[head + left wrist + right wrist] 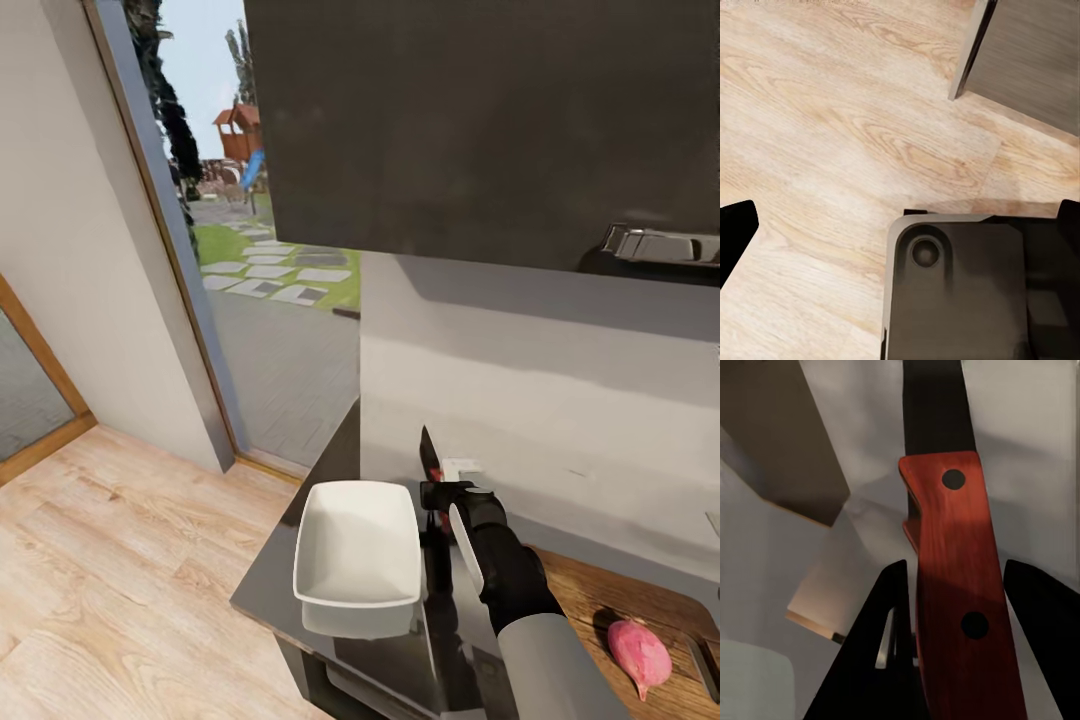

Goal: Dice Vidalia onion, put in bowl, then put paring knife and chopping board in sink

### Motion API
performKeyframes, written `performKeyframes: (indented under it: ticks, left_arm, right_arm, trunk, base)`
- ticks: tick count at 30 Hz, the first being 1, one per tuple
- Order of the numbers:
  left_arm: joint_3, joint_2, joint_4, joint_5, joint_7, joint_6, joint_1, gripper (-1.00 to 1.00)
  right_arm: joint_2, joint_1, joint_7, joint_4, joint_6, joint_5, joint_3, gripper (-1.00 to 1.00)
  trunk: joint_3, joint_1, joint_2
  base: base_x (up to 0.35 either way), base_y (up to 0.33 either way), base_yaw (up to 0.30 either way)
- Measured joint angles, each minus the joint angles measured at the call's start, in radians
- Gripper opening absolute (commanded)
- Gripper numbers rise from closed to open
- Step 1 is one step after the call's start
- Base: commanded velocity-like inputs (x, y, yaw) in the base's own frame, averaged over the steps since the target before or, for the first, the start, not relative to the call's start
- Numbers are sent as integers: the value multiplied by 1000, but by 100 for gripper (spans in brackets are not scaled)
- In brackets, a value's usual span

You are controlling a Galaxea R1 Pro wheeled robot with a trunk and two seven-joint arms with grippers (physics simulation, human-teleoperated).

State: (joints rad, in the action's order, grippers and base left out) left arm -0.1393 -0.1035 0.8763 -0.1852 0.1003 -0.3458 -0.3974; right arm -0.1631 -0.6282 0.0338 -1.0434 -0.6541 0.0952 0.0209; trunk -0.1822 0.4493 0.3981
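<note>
My right gripper is shut on the paring knife and holds it above the countertop, its dark blade pointing up toward the wall. In the right wrist view the red riveted handle sits between the black fingers. The white bowl rests on the counter just left of that hand. A pinkish whole Vidalia onion lies on the brown chopping board at the lower right. My left gripper hangs open over the wooden floor.
A dark upper cabinet with a chrome handle hangs over the grey wall. A tall glass pane at the left looks outdoors. Light wooden floor spreads left of the counter end. The robot's dark base is below the left hand.
</note>
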Motion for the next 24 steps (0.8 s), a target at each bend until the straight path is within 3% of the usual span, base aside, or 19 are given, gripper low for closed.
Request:
performKeyframes:
  ticks: [11,24]
  left_arm:
    - [0,1,-2,0,0,0,0,100]
    - [0,1,-4,0,0,0,0,100]
  right_arm:
    - [0,0,1,-1,0,0,0,-100]
    - [0,0,1,-3,0,0,0,-100]
  trunk:
    - [17,0,0]
    - [38,1,0]
  base:
    - [-16,0,0]
    - [-294,0,0]
